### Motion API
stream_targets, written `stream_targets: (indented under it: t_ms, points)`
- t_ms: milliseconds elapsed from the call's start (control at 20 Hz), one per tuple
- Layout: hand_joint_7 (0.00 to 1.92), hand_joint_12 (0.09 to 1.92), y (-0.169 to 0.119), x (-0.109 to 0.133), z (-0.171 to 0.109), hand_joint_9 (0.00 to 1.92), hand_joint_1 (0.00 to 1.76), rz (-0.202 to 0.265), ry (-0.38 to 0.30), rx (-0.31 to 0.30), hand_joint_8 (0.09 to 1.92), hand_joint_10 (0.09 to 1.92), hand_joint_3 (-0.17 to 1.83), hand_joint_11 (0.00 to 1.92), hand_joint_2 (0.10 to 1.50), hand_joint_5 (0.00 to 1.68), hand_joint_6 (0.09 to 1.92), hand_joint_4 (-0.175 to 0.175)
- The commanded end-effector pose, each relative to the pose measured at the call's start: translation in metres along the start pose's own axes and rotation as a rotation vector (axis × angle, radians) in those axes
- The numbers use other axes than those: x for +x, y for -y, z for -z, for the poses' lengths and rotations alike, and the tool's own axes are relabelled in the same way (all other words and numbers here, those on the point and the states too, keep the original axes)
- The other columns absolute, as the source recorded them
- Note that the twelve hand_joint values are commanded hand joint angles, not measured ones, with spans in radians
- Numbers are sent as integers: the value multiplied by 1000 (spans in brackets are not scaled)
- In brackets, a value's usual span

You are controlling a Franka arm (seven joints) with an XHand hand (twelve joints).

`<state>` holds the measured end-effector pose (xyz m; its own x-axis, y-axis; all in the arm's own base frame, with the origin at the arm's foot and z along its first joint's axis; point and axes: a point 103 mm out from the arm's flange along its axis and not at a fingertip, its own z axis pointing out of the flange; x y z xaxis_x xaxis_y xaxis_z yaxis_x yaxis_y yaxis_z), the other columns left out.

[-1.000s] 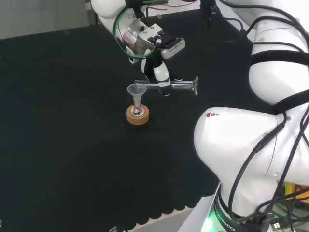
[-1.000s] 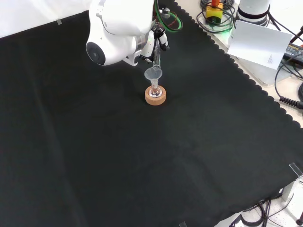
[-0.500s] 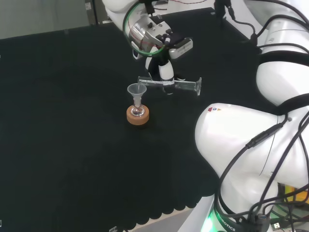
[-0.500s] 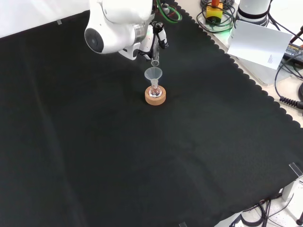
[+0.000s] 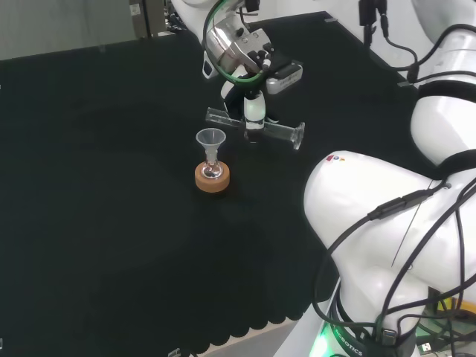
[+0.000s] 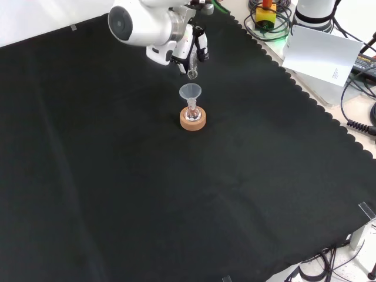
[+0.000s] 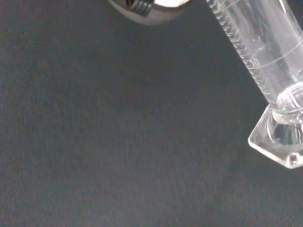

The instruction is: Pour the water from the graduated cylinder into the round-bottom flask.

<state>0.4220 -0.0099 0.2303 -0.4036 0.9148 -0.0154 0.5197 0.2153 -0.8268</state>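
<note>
Your hand [image 5: 253,109], fingers curled round the graduated cylinder [image 5: 256,127], holds it near level above the funnel [image 5: 210,138]; pour looks finished, so next stand it upright.

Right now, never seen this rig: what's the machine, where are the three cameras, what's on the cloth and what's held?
It is one white robot arm with a black and white fingered hand instead of a gripper. The head view looks over the arm from behind its base; the big white shapes at its right are the arm's own links. The front view looks down on the black cloth from the opposite side. The wrist view looks past the palm. On the cloth a small clear round-bottom flask sits in a cork ring stand, with a clear funnel in its neck. The hand holds a clear graduated cylinder nearly level above the cloth, beside the funnel.
</note>
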Motion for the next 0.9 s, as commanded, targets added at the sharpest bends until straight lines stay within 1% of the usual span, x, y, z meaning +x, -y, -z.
stream_targets:
  t_ms: [50,100,200,350,500,600,900]
  points:
    - [1407,673,0,7,2,1548,1169,27,-45,-229,142,87,11,1387,1086,1045,915,-174]
    - [1407,673,2,5,2,1548,1169,35,-52,-247,141,87,11,1386,1086,1045,915,-174]
    - [1407,673,5,2,3,1547,1168,48,-68,-303,140,87,11,1386,1086,1045,915,-173]
    - [1408,673,10,-7,2,1546,1168,79,-111,-382,139,87,11,1386,1086,1046,915,-172]
    - [1408,672,13,-12,0,1542,1167,96,-136,-445,138,87,11,1386,1085,1046,915,-170]
    - [1408,672,14,-16,0,1539,1167,116,-172,-473,137,87,11,1385,1085,1047,915,-169]
    - [1408,671,15,-30,-3,1536,1167,172,-262,-595,135,87,12,1384,1085,1047,914,-167]
